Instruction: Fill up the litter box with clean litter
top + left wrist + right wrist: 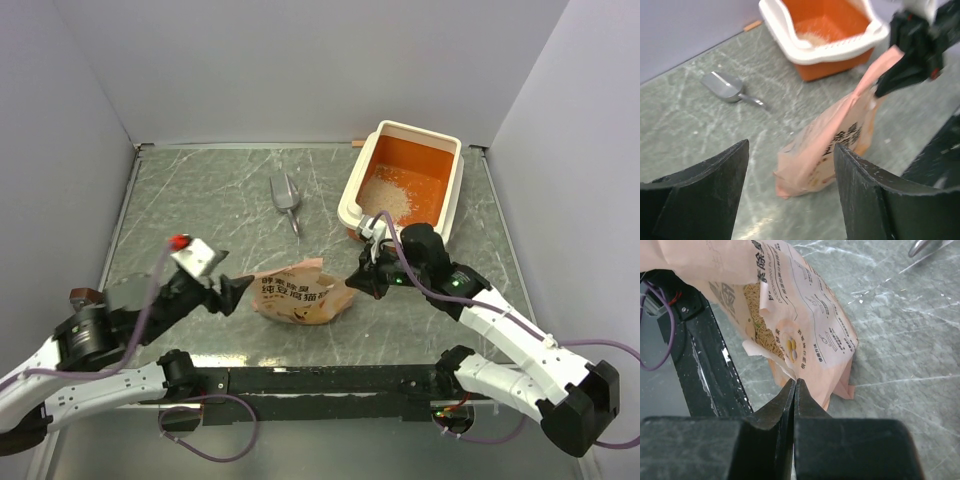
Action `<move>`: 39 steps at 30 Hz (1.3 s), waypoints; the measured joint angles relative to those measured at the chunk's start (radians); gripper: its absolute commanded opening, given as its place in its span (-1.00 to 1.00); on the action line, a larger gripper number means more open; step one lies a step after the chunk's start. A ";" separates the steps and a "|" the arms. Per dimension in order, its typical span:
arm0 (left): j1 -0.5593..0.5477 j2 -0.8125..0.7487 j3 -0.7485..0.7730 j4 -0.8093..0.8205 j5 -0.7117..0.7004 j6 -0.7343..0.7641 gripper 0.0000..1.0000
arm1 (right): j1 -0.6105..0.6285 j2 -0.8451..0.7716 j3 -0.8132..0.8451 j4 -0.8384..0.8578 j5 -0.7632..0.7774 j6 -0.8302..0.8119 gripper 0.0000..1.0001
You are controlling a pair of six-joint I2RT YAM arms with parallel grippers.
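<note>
Well, the left gripper (238, 295) stood released, jaws apart, just beside the bag (300, 295). The right gripper (794, 382) was clenched on the bag's edge. Behind it sat the box (352, 195), litter (392, 196) heaped inside.

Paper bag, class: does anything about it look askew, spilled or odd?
The paper bag lies slumped on its side, its mouth gaping with granules showing inside, one edge pinched and held up by the right gripper.
</note>
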State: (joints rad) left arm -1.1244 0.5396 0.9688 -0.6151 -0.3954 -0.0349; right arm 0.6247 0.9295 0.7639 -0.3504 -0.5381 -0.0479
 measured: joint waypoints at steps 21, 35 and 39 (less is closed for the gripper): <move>0.006 -0.043 -0.159 0.018 0.078 -0.224 0.88 | -0.001 -0.073 -0.074 0.064 -0.029 0.097 -1.00; 0.183 0.122 -0.273 0.219 0.178 -0.132 0.84 | -0.036 -0.135 -0.098 0.043 0.029 0.158 -1.00; 0.243 0.145 -0.322 0.317 0.279 -0.122 0.76 | -0.058 -0.138 -0.107 0.051 0.022 0.185 -1.00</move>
State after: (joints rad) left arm -0.8810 0.6842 0.6472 -0.2977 -0.1165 -0.1570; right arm 0.5667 0.7914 0.6567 -0.2993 -0.5159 0.1368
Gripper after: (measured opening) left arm 0.907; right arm 0.007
